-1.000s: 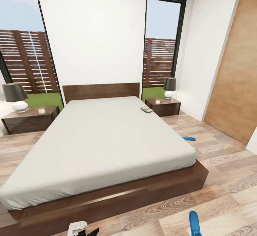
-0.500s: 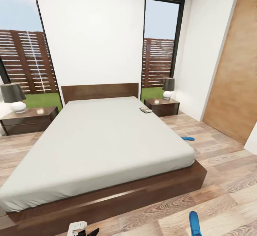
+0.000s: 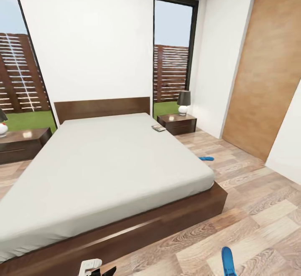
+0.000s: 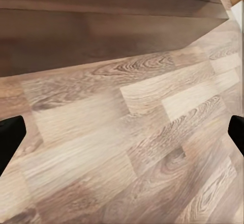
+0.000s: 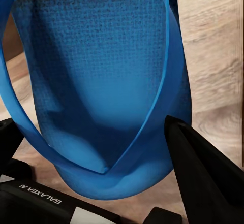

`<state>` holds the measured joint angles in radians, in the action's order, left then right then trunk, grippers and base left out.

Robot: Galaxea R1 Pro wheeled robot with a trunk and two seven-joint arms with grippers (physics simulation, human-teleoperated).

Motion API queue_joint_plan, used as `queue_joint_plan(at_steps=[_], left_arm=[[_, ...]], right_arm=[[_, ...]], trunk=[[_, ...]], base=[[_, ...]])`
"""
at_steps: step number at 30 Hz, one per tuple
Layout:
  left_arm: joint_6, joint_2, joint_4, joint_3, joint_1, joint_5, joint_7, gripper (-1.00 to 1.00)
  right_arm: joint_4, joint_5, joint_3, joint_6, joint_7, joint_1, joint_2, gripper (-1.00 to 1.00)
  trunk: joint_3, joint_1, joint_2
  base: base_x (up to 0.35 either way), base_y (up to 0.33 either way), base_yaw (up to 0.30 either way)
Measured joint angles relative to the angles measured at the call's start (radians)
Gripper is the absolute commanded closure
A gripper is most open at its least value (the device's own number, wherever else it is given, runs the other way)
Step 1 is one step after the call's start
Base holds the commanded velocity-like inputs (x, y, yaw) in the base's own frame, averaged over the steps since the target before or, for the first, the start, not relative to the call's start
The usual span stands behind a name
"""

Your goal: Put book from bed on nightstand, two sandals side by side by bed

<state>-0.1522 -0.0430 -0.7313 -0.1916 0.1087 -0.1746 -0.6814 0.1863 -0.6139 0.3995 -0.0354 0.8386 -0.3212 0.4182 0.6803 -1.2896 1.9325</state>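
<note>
While the robot stands at the foot of the room, holdings run as follows. Bed: low, dark wooden frame, pale mattress, taking up most of the head view. Nightstand: beyond the bed's far corner by the tall window, carrying a lamp; a second nightstand stands across the bed at the opposite side. Sandal, carried: bright blue, gripped in the right claw, whose black fingers are clenched on its sole and strap; its tip also shows low in the head view. Sandal, loose: flat on the plank floor, near the bed's side and well apart from the carried one. Book: lying on the mattress at the far corner, close to the lamp-side nightstand, not yet moved. Left claw: released, fingers spread wide, holding nothing over bare floor. Status, by judgement: one sandal collected; pairing beside the bed and the book transfer both outstanding.
</note>
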Motion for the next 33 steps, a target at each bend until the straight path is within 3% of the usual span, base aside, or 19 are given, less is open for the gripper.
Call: queue_joint_plan(at_steps=[33], left_arm=[[-0.001,0.0,0.0,0.0,0.0,0.0,0.0,-1.0]], right_arm=[[0.0,-0.001,0.0,0.0,0.0,0.0,0.0,1.0]], trunk=[[0.0,0.0,0.0]], base=[[0.0,0.0,-0.23]])
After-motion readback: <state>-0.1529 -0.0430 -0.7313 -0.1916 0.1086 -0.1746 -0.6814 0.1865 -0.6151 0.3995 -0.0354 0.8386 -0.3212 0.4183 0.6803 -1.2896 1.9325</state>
